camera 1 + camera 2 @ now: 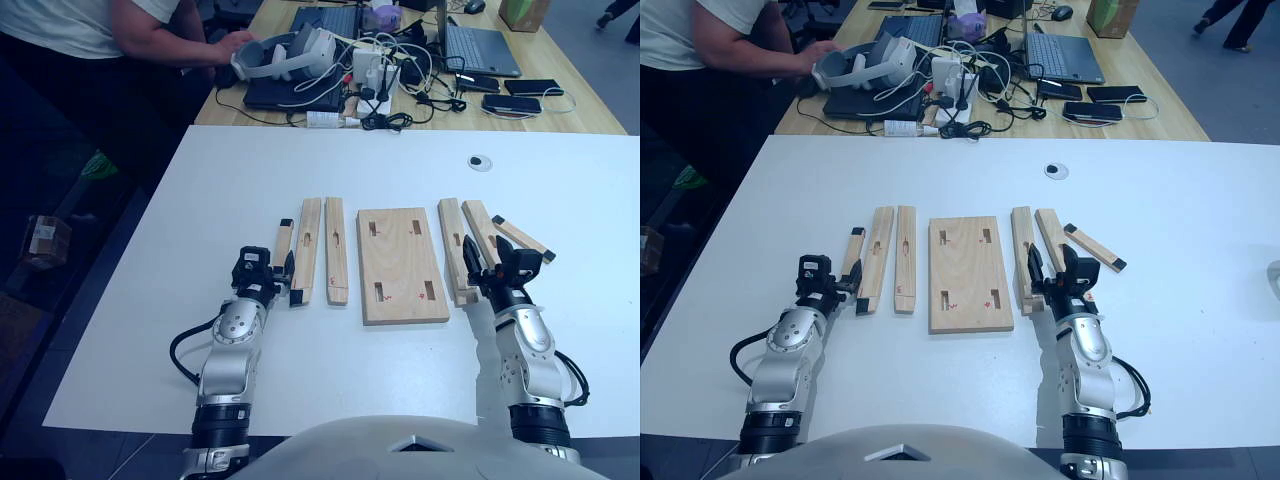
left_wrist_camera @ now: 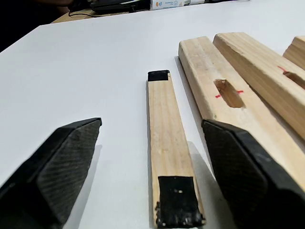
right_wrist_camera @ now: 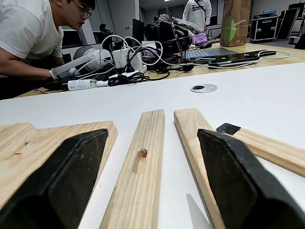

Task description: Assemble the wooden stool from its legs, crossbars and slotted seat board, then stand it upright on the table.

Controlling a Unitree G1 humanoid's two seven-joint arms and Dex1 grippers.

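nothing is joined yet: every part lies flat on the white desk [image 1: 200, 230]. the slotted seat board [image 1: 403, 264] sits in the middle. to its left lie the two left legs [image 1: 336, 250] side by side, and just beyond them the thin, black-tipped left crossbar [image 2: 169, 143]. to its right lie the two right legs [image 1: 455, 250], with the right crossbar [image 1: 522, 237] angled away from them.

the left tool [image 2: 151, 125] is released, its pads spread low over the desk on either side of the left crossbar's near end. the right tool [image 3: 153, 134] is also released and holds nothing. it straddles the near ends of the right legs, though whether a pad actually rests on one is hard to judge from here.

the risks, as i read them: the left crossbar lies just beside a leg, so the inner pad has little room — an off-centre close could shove that leg or swing the bar around. on the right the spread takes in more than one piece — closing there could pinch both legs together or nudge one against the seat board.
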